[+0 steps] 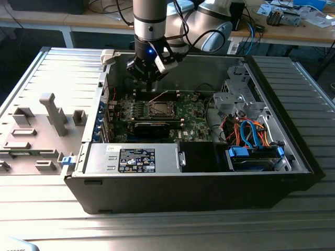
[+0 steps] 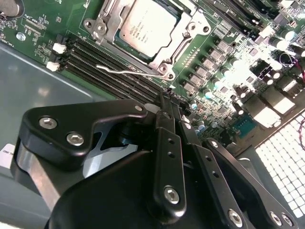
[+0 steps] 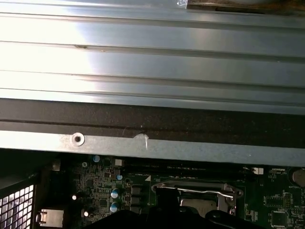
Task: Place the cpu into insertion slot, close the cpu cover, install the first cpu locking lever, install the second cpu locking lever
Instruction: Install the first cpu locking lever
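Exterior view: gripper (image 1: 150, 82) hangs just above the green motherboard (image 1: 157, 112), beside the insertion slot (image 1: 158, 109).
Second wrist view: cpu (image 2: 145, 26) seated in slot, cpu cover (image 2: 177, 45) framing it; fingers (image 2: 167, 138) pressed together, holding nothing.
First wrist view: locking lever (image 3: 198, 191) lies across the slot.

A ribbed metal table (image 1: 47, 209) is seen, on which an open computer case (image 1: 199, 183) is laid.

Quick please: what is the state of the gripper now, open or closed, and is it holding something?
Gripper: fingers closed together, holding nothing, just beside the chip that sits in its socket under the metal cover frame.
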You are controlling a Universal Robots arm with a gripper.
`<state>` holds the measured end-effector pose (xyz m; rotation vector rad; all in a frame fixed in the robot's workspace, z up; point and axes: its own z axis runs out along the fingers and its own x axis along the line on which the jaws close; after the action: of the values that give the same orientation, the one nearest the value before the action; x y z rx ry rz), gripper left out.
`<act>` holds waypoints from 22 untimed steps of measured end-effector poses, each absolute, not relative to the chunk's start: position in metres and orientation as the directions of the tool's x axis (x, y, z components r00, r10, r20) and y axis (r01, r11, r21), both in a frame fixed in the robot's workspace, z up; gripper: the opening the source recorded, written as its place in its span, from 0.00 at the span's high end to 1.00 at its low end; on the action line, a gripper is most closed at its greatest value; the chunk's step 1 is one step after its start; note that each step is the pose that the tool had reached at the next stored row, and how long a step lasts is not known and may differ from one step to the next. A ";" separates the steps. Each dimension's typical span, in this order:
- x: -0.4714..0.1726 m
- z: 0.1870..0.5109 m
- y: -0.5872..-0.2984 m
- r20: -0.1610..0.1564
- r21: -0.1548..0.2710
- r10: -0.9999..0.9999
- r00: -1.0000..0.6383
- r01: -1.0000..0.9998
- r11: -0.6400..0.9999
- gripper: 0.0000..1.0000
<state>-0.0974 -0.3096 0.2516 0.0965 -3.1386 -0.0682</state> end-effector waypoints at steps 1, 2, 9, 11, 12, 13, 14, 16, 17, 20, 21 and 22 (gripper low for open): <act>-0.097 0.251 -0.310 -0.001 0.043 -0.061 -0.998 -0.061 0.997 0.89; -0.097 0.250 -0.310 -0.001 0.044 -0.062 -0.998 -0.062 0.997 0.89; -0.096 0.239 -0.310 -0.001 0.044 -0.062 -0.998 -0.061 0.997 0.89; -0.096 0.237 -0.310 -0.001 0.043 -0.061 -0.998 -0.061 0.997 0.89; -0.096 0.236 -0.310 -0.001 0.043 -0.061 -0.998 -0.061 0.997 0.89; -0.096 0.236 -0.310 -0.001 0.043 -0.062 -0.998 -0.061 0.997 0.89; -0.096 0.234 -0.310 -0.001 0.043 -0.062 -0.998 -0.061 0.997 0.89; -0.096 0.232 -0.310 -0.001 0.043 -0.061 -0.998 -0.061 0.997 0.89; -0.096 0.231 -0.310 -0.001 0.043 -0.061 -0.998 -0.061 0.997 0.89; -0.096 0.230 -0.310 -0.001 0.043 -0.061 -0.998 -0.061 0.997 0.89; -0.096 0.229 -0.310 -0.001 0.043 -0.062 -0.998 -0.061 0.997 0.89; -0.096 0.229 -0.310 -0.001 0.043 -0.062 -0.998 -0.061 0.997 0.89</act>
<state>-0.0956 -0.3100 0.2285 0.0966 -3.1386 -0.0683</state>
